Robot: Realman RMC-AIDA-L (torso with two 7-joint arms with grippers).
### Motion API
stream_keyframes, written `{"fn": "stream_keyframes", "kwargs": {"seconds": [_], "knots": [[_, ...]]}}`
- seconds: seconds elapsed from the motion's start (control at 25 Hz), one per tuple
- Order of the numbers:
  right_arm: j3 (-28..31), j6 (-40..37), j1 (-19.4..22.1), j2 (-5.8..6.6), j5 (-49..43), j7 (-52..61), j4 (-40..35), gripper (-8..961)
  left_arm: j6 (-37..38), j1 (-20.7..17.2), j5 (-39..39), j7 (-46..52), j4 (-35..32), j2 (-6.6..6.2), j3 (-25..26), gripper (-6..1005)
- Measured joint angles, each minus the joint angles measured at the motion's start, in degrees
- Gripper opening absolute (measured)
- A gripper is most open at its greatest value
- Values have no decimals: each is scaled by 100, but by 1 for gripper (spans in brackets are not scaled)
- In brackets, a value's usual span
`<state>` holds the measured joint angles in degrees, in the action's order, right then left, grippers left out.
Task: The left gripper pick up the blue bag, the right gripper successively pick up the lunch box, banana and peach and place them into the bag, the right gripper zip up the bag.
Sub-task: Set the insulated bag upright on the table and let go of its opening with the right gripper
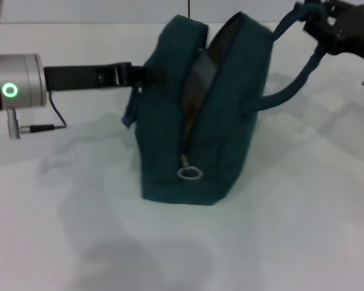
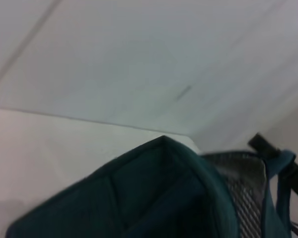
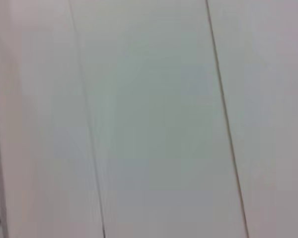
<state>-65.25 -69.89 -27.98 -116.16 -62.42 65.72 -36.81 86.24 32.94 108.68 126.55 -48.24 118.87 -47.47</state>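
Note:
The blue bag (image 1: pixel 206 127) stands upright on the white table (image 1: pixel 79 230), its top zipper open. A metal ring pull (image 1: pixel 190 173) hangs low on the front. My left gripper (image 1: pixel 150 75) reaches in from the left and is shut on the bag's upper left side. The left wrist view shows the bag's top edge (image 2: pixel 154 198) close up. At the top right, my right gripper (image 1: pixel 312 21) is closing on the bag's strap (image 1: pixel 291 85). The lunch box, banana and peach are out of view.
A black cable (image 1: pixel 48 124) hangs under my left wrist. White table surface lies in front of the bag and to both sides. The right wrist view shows only pale wall panels (image 3: pixel 154 119).

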Motion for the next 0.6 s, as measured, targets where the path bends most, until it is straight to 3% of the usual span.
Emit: {"fn": "stream_keyframes", "kwargs": {"seconds": [0.4,0.6], "knots": [[-49,-983,179,42,488,-318,-75,297,727,-107,-564,-267,552,14,-7,63],[-70,-1148,181,55,515,-248,-56,300,627,-101,-640,-664,990,10,40,64]]}}
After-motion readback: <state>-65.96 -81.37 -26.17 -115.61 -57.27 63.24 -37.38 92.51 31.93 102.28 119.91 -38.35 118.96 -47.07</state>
